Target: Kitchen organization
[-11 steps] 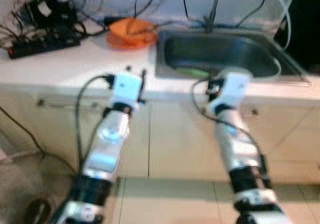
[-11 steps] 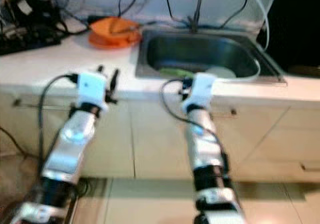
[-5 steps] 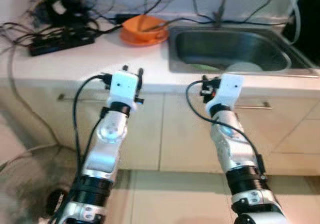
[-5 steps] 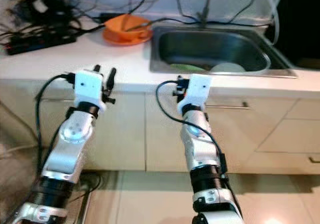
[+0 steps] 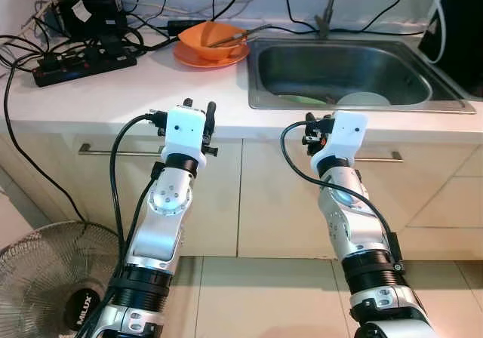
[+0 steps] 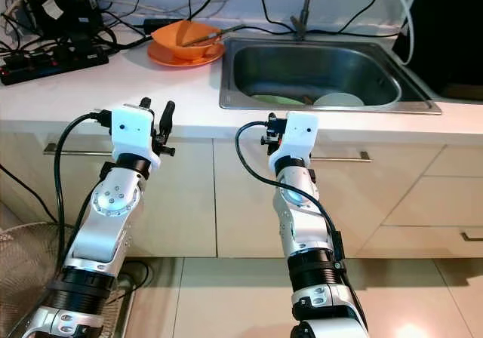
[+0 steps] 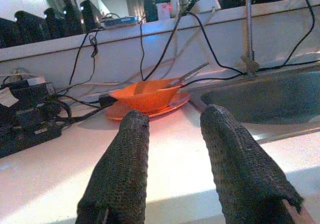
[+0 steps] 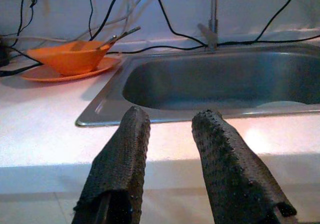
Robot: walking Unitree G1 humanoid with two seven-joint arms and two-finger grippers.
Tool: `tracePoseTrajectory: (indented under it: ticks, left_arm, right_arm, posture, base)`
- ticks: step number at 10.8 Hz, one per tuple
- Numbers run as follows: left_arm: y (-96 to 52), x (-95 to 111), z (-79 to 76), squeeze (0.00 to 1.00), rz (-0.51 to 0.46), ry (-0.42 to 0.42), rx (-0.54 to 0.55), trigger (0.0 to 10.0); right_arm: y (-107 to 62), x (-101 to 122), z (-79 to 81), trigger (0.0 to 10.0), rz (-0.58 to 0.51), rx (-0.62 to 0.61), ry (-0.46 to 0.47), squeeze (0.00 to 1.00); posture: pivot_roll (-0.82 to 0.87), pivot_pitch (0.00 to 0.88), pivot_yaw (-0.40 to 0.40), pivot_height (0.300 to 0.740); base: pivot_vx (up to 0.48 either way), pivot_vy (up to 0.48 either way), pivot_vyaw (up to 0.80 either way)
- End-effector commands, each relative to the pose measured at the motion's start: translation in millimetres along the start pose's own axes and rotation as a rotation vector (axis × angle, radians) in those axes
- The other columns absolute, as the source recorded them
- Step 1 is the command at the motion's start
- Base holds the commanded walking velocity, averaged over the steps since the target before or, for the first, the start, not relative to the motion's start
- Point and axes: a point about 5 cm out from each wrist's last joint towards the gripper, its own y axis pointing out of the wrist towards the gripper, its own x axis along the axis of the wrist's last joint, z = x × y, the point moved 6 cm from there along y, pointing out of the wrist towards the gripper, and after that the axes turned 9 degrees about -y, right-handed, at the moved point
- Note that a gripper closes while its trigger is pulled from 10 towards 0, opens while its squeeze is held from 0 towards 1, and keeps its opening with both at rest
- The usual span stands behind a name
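A white counter (image 5: pixel 113 96) runs above cream cupboard doors. Both grippers hover level with its front edge, fingers slightly parted and holding nothing: the left gripper (image 7: pixel 172 159) faces the bare stretch, the right gripper (image 8: pixel 170 159) faces the steel sink (image 6: pixel 324 70). An orange bowl (image 5: pixel 211 36) holding utensils sits on an orange plate (image 5: pixel 198 56) near the back edge, just beside the sink. A green plate (image 6: pixel 275 99) and a pale dish (image 6: pixel 337 99) lie in the sink. A power strip (image 5: pixel 83 62) and tangled cables crowd the back left corner. A fan (image 5: pixel 45 278) stands on the floor.
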Motion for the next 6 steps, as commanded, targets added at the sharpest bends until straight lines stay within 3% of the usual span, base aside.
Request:
tracePoseTrajectory:
  ticks: [1, 4, 6]
  left_arm:
    - [-2.9, -7.5, 1.5, 0.0, 0.019, -0.012, 0.014, 10.0]
    - [-1.2, -3.5, 3.6, 0.0, 0.004, -0.021, 0.026, 10.0]
    - [-1.1, -2.5, 2.7, 0.0, -0.001, -0.022, 0.025, 10.0]
  right_arm:
    - [1.4, 5.9, -0.8, 10.0, -0.026, 0.0, -0.012, 0.0]
    - [2.7, 11.4, 2.1, 10.0, -0.052, 0.02, -0.046, 0.0]
    - [3.2, 12.9, 6.4, 10.0, -0.057, 0.034, -0.043, 0.0]
  posture:
    - [0.1, 0.048, 0.001, 0.74]
    - [0.1, 0.05, -0.004, 0.74]
    - [0.1, 0.046, -0.005, 0.74]
  base:
    - [0.0, 0.0, 0.0]
    - [0.0, 0.0, 0.0]
    - [0.0, 0.0, 0.47]
